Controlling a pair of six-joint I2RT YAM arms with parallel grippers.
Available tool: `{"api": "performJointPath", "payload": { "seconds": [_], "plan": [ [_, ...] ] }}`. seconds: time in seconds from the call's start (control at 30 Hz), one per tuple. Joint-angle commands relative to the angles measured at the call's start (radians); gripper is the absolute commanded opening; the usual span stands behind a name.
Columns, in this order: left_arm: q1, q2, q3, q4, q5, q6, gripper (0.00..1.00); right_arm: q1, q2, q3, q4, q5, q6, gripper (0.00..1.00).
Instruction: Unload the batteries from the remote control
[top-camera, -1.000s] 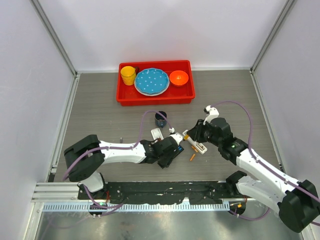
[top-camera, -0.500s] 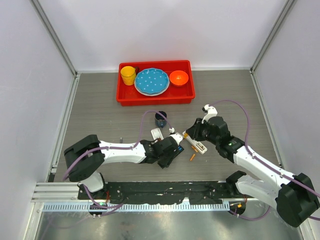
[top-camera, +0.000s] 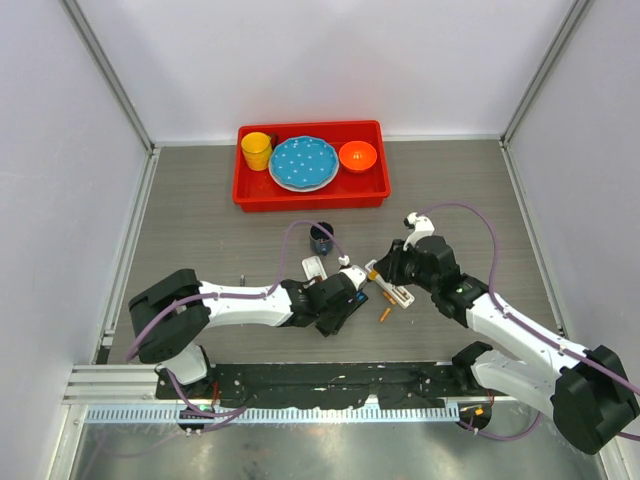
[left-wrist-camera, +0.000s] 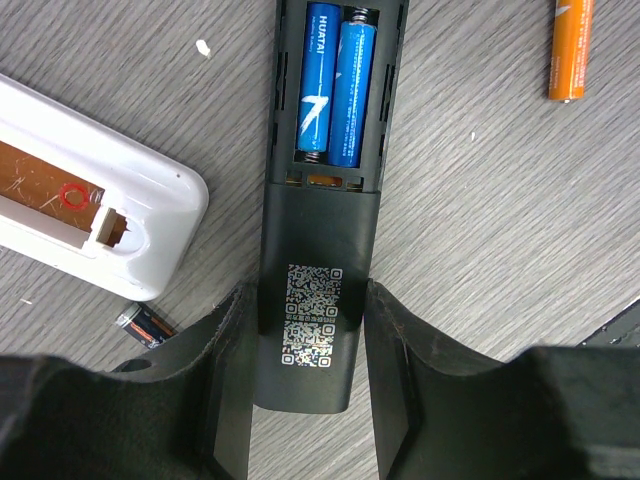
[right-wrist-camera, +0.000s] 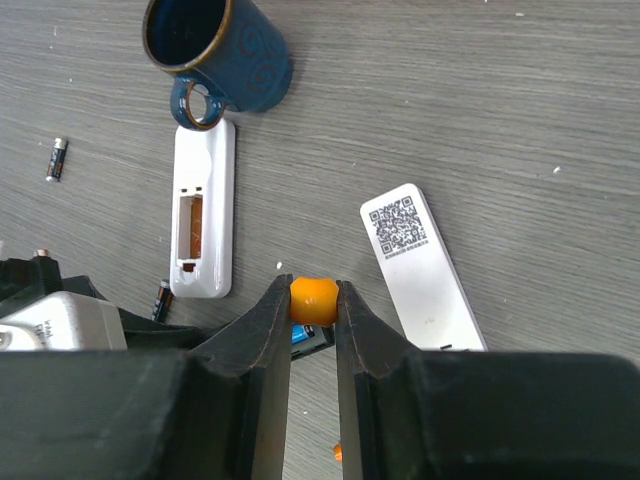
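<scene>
A black remote (left-wrist-camera: 318, 225) lies on the table with its back open, and two blue batteries (left-wrist-camera: 335, 85) sit side by side in the compartment. My left gripper (left-wrist-camera: 310, 320) is shut on the remote's lower end; it also shows in the top view (top-camera: 345, 290). My right gripper (right-wrist-camera: 314, 288) is shut on an orange battery, just above the black remote (top-camera: 375, 270). An orange battery (left-wrist-camera: 570, 50) lies loose on the table to the right (top-camera: 384, 314). A small dark battery (left-wrist-camera: 140, 325) lies by a white remote (left-wrist-camera: 90, 225) whose compartment is empty.
A blue mug (right-wrist-camera: 225, 55) stands behind the white remote (right-wrist-camera: 205, 210). A white remote with a QR label (right-wrist-camera: 420, 265) lies to the right. Another dark battery (right-wrist-camera: 57, 158) lies far left. A red tray (top-camera: 310, 200) with cup, plate and bowl stands at the back.
My right gripper has moved slightly down with the orange battery in it. My left arm and the black remote have not moved.
</scene>
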Motion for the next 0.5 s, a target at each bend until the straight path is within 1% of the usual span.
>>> {"api": "performJointPath", "payload": {
  "seconds": [0.0,0.27,0.47],
  "plan": [
    [-0.003,0.07,-0.028,-0.032,0.068,-0.021,0.0,0.005,-0.009,-0.011,0.043,0.006,-0.022,0.01],
    [-0.003,0.07,-0.029,-0.033,0.068,-0.023,0.0,0.005,-0.01,-0.02,0.047,-0.01,-0.015,0.01],
    [-0.003,0.071,-0.029,-0.03,0.071,-0.024,0.0,0.005,-0.049,-0.011,0.043,0.021,-0.006,0.01]
  ]
}}
